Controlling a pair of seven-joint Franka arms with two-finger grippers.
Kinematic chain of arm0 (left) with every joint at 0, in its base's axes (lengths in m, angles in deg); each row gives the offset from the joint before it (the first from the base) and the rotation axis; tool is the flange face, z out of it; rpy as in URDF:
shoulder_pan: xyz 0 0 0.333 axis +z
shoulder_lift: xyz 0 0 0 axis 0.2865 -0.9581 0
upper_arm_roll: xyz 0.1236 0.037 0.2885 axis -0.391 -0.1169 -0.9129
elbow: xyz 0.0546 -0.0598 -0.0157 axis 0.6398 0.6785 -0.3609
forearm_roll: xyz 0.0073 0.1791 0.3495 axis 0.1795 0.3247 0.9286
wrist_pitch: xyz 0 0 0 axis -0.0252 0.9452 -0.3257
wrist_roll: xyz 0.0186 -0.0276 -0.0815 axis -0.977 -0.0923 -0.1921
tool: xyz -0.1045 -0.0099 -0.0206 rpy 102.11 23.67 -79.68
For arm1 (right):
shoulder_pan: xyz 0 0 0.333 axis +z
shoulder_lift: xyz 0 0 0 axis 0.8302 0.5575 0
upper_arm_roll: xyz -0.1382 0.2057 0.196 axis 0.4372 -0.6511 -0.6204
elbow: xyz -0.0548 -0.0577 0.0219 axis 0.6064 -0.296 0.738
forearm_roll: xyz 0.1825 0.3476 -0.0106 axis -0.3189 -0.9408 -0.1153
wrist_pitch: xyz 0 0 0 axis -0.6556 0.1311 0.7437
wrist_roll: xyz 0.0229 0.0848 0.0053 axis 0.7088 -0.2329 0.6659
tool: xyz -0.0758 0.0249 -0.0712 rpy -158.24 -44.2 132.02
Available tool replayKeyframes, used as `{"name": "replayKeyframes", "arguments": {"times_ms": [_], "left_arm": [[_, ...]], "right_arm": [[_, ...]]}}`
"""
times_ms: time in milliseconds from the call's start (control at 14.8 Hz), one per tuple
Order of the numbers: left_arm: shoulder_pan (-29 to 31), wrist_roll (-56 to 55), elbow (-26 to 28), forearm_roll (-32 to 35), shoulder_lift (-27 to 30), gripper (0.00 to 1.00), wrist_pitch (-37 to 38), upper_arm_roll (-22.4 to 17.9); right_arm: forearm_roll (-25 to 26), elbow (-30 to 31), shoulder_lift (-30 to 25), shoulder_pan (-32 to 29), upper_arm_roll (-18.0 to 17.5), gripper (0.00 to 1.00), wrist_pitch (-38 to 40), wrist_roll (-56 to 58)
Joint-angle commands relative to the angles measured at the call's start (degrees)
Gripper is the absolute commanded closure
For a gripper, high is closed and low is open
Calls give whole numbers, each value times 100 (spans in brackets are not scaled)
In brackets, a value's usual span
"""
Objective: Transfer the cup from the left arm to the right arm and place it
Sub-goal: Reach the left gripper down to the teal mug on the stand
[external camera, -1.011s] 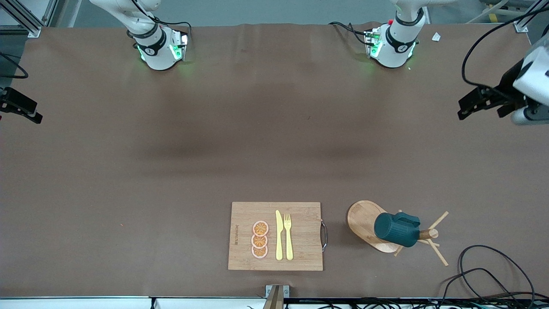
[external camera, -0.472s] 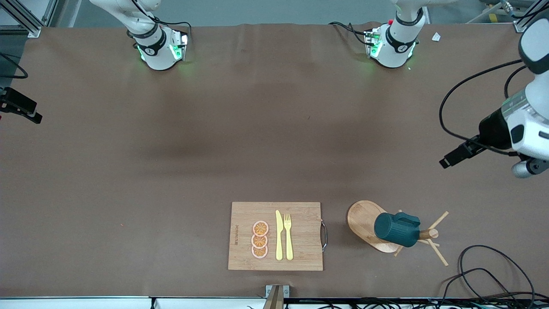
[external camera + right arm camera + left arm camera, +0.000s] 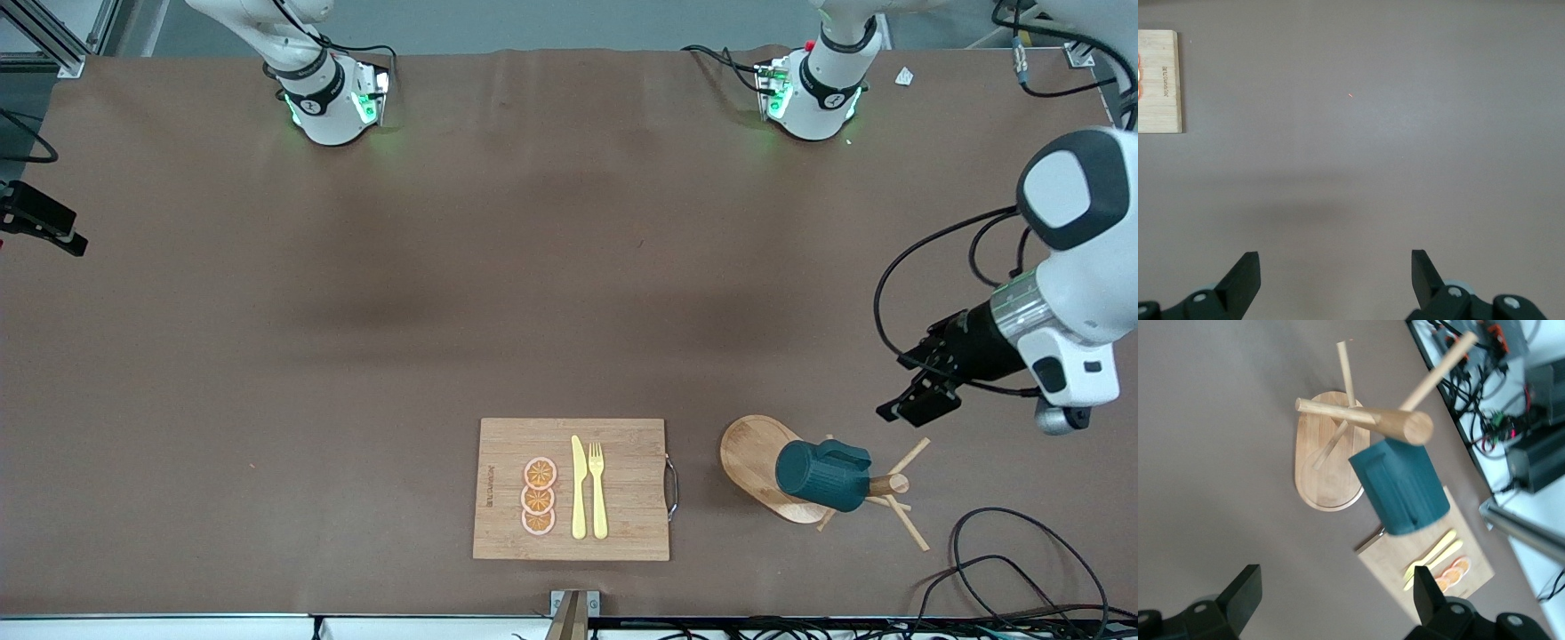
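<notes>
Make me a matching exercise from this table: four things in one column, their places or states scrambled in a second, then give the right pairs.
Things
1. cup
2. knife
3. left tool
4. orange slices

Places or states
A. open, in the air over the table near the mug tree
B. hanging on a peg of the mug tree
C. stacked in a row on the cutting board, toward the right arm's end
D. lying on the cutting board beside the fork

Pairs: 1-B, 2-D, 3-A, 4-C
</notes>
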Motion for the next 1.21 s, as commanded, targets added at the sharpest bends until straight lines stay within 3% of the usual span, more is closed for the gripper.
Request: {"name": "replayKeyframes", "arguments": {"times_ms": [0, 202, 1146], "left_arm": [[-80, -986, -161, -114, -366, 0, -444, 13], [-203, -1903, -161, -149, -569, 0, -936, 13], [-265, -1957, -223, -501, -1281, 0, -2036, 154]], "right_arm": [[-78, -103, 46, -18, -9, 0, 55, 56], [-78, -95, 37, -18, -9, 0, 55, 56], [-78, -95, 46, -27, -9, 0, 55, 56]]}}
